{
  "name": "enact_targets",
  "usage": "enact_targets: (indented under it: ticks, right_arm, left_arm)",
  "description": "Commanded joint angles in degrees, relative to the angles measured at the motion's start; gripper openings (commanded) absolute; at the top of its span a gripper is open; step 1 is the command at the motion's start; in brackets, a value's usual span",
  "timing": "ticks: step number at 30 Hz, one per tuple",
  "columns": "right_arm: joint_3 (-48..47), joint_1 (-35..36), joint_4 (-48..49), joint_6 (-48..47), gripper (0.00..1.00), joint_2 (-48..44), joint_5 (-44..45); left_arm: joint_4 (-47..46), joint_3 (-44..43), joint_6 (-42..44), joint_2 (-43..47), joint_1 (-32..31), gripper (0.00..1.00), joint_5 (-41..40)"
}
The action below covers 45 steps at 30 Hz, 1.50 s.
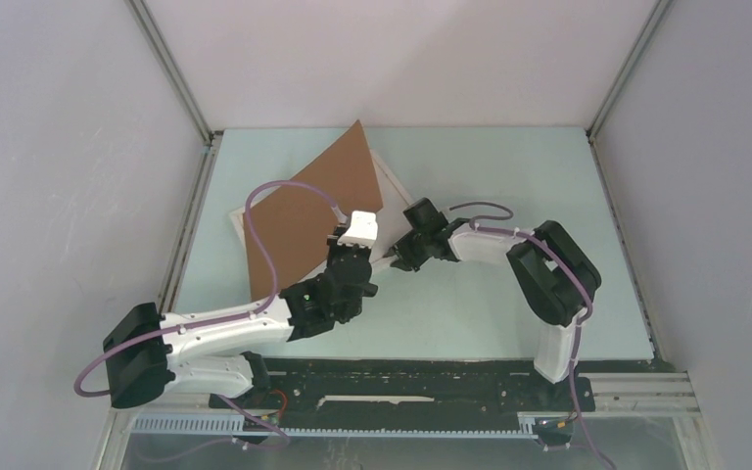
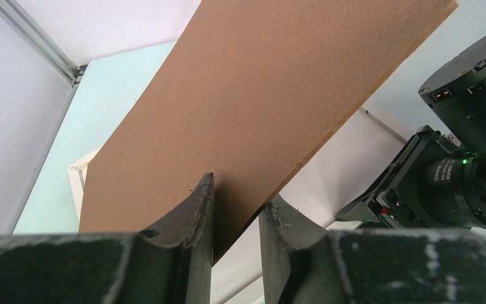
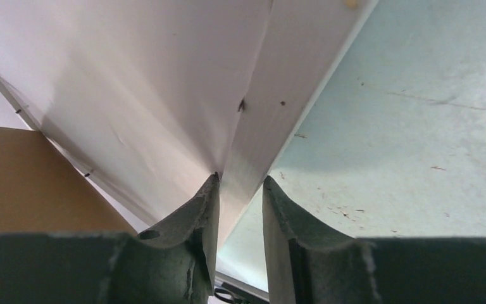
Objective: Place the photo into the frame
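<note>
**Left wrist view.** The left gripper (image 2: 236, 199) is seen nearly closed. The near edge of the one brown backing board (image 2: 259, 95) is pinched between its fingers. From the fingers the board rises away, up and to the right, tilted rather than flat. Below it, to the right of the fingers, a white surface with a raised rail is seen, taken to be the frame (image 2: 380, 121).

**Right wrist view.** The right gripper (image 3: 240, 190) is shown with only a narrow gap. A white rail of the frame runs into that gap and away from the fingertips, up and slightly right. Whether it is actually clamped cannot be told. Just left of the fingers one white sheet (image 3: 133, 95) slopes upward. It is judged to be the photo seen from its plain side, as no printed image is visible anywhere.

**Top view.** The frame lies on the table (image 1: 509, 294) under the tilted board, its long axis running away from both sets of fingers. One board, one frame and one sheet are counted. The right fingers are nearer the sheet, so the seating move is judged to fall to them while the board is held clear.
</note>
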<state>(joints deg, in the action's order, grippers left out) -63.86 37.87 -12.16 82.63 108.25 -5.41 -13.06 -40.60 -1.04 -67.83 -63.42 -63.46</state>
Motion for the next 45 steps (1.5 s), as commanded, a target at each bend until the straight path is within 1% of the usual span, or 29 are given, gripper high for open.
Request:
enact_targets:
  ticks: [1, 3, 4, 6, 10, 14, 21, 26, 30, 33, 36, 43, 45]
  right_arm:
    - [1.5, -1.1, -4.4, -5.7, 0.42, -3.8, 4.0]
    - [0.9, 0.2, -3.1, -7.3, 0.54, -3.6, 3.3]
    - [0.0, 0.9, -2.9, -8.5, 0.59, -3.3, 2.8]
    - [-0.7, 2.1, -3.2, -9.1, 0.62, -2.6, 1.2]
    - [-0.8, 4.5, -1.1, -7.2, 0.63, -1.1, -1.8]
    - [-2.8, 7.1, -0.6, -6.9, 0.64, 0.8, -3.0]
    - [-5.4, 7.4, -0.2, -5.7, 0.68, 3.5, -2.0]
    - [-7.5, 7.5, -0.4, -5.1, 0.68, 6.1, -2.0]
    - [-9.5, 7.7, -1.9, -4.0, 0.66, 8.1, -2.5]
    - [-9.6, 7.8, -3.0, -3.2, 0.58, 8.2, -2.0]
    - [-9.6, 7.9, -4.0, -2.5, 0.55, 8.0, -1.7]
    - [-11.3, 7.9, -6.0, -3.3, 0.53, 9.1, -2.4]
    - [-11.8, 7.8, -6.5, -3.6, 0.51, 9.5, -2.8]
  left_arm:
    - [-4.3, 0.9, -4.6, 0.3, 1.3, 0.0, -1.8]
    - [-4.6, 0.8, -4.3, 0.4, 1.3, 0.0, -1.8]
    - [-4.7, 0.8, -4.2, 0.6, 1.3, 0.0, -1.7]
    - [-4.9, 1.0, -4.1, 1.0, 1.3, 0.0, -1.6]
    - [-4.9, 1.3, -4.7, 1.6, 1.3, 0.0, -1.3]
    - [-4.8, 1.1, -4.6, 1.7, 1.3, 0.0, -0.5]
    - [-4.5, 1.1, -4.7, 2.6, 1.2, 0.0, -0.2]
    - [-4.3, 1.2, -4.4, 2.8, 1.2, 0.0, -0.4]
    - [-4.0, 1.2, -4.2, 3.2, 1.2, 0.0, -0.2]
    - [-4.0, 1.4, -4.1, 3.4, 1.2, 0.0, -0.6]
    - [-4.1, 1.4, -3.9, 3.4, 1.2, 0.0, -0.5]
    - [-4.2, 1.7, -4.4, 3.6, 1.2, 0.0, -0.3]
    - [-4.1, 1.7, -4.6, 3.8, 1.2, 0.0, -0.2]
